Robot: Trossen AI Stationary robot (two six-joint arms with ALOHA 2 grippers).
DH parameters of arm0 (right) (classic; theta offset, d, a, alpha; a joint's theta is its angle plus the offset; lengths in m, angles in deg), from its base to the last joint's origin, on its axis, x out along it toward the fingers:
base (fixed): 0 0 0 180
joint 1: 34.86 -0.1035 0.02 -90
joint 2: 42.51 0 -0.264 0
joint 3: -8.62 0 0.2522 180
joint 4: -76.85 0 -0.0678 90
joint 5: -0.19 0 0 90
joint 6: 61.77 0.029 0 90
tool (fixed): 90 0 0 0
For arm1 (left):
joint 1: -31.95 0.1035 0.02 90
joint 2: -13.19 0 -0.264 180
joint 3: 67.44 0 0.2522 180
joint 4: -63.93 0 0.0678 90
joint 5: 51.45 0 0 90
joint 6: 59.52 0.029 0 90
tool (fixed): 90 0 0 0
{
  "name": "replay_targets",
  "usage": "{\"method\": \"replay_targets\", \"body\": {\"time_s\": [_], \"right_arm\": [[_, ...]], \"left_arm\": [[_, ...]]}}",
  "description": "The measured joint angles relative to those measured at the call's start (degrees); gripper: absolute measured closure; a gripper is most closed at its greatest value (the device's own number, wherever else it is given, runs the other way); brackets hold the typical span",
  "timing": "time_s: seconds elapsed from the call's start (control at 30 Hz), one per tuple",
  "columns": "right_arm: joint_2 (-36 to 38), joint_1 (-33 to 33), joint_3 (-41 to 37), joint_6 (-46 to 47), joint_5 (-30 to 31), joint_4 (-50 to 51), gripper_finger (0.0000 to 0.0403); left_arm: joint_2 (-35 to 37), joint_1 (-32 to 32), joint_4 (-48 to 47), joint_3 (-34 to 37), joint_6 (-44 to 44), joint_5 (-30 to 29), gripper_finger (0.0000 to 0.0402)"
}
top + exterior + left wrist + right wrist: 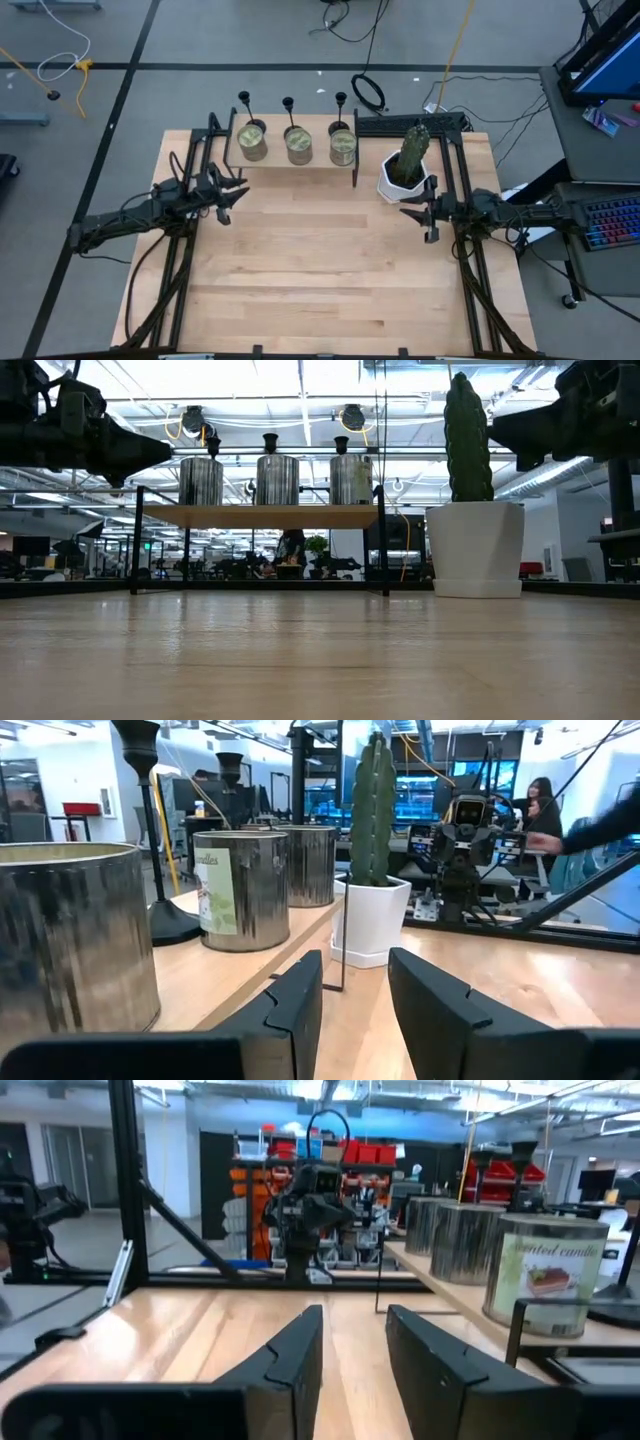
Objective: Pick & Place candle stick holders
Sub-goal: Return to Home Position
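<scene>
Three black candle stick holders point(244, 100) point(288, 103) point(340, 99) stand upright on their round bases on a raised wooden shelf point(260, 515) at the table's far side, each just behind a greenish-gold jar point(298, 146). In the left wrist view, one holder point(150, 820) stands beside the jars. My left gripper point(232, 195) is open and empty, level above the table, near the shelf's left end. My right gripper point(418, 210) is open and empty, in front of the cactus pot point(407, 170).
The white pot with the green cactus point(468, 440) stands on the table right of the shelf. Black frame posts point(355, 150) stand at the shelf's ends and the table's far corners. Bare wood point(320, 270) lies between and in front of the arms. A person point(540, 805) is beyond the table.
</scene>
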Motion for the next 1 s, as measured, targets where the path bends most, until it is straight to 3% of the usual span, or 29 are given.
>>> {"method": "replay_targets", "body": {"time_s": [1.0], "right_arm": [[-0.27,0.00,-0.20,0.08,-0.01,3.44,0.0298]], "left_arm": [[-0.04,0.04,-0.04,-0.07,0.25,-0.50,0.0277]]}}
